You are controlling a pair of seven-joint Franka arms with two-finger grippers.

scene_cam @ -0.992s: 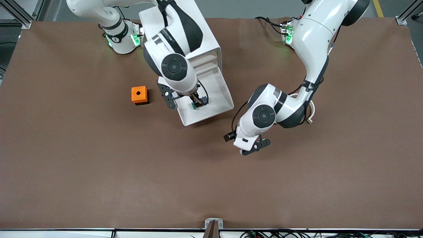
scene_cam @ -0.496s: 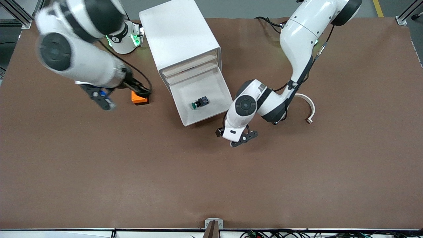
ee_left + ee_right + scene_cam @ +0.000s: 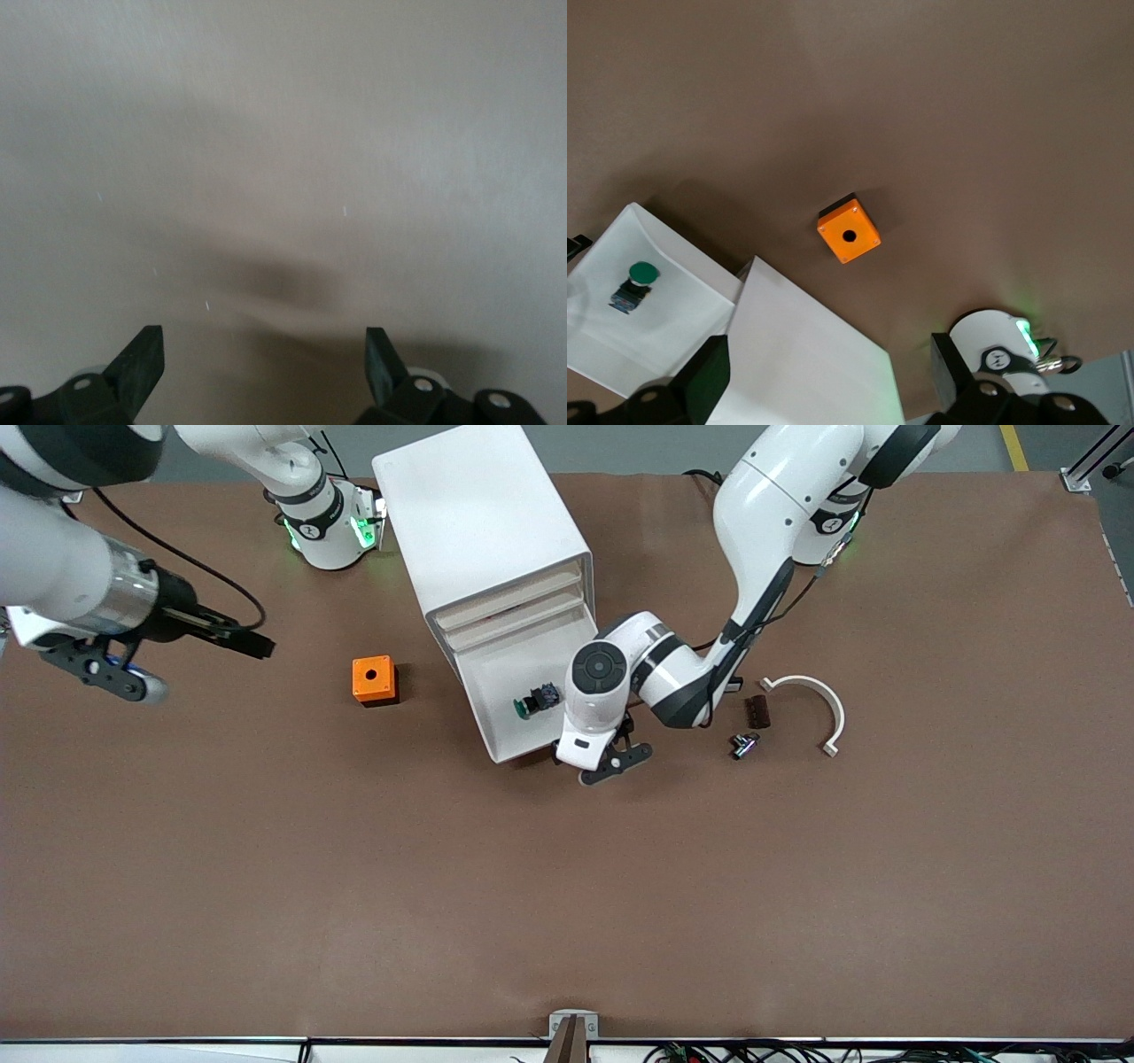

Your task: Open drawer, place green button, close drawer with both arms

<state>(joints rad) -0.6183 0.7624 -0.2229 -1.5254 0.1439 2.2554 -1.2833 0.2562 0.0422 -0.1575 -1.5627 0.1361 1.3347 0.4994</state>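
The left gripper [image 3: 264, 359] hangs over bare brown table [image 3: 283, 133]; its fingers [image 3: 142, 359] spread wide, holding nothing.

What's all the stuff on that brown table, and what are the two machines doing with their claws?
Cabinet: one, white, between the two arm bases.
Drawer: one, white, pulled open from the cabinet's lower part.
Button: one, black body with green cap, lying in the drawer.
Cube: one, orange with a hole, beside the drawer toward the right arm's end.
Curved piece: one, white, toward the left arm's end.
Small block: one, dark, beside the curved piece.
Small part: one, black and silvery, nearer the camera than the block.
Left end effector: open, empty, at the drawer's front corner.
Right end effector: open, empty, high above the table.
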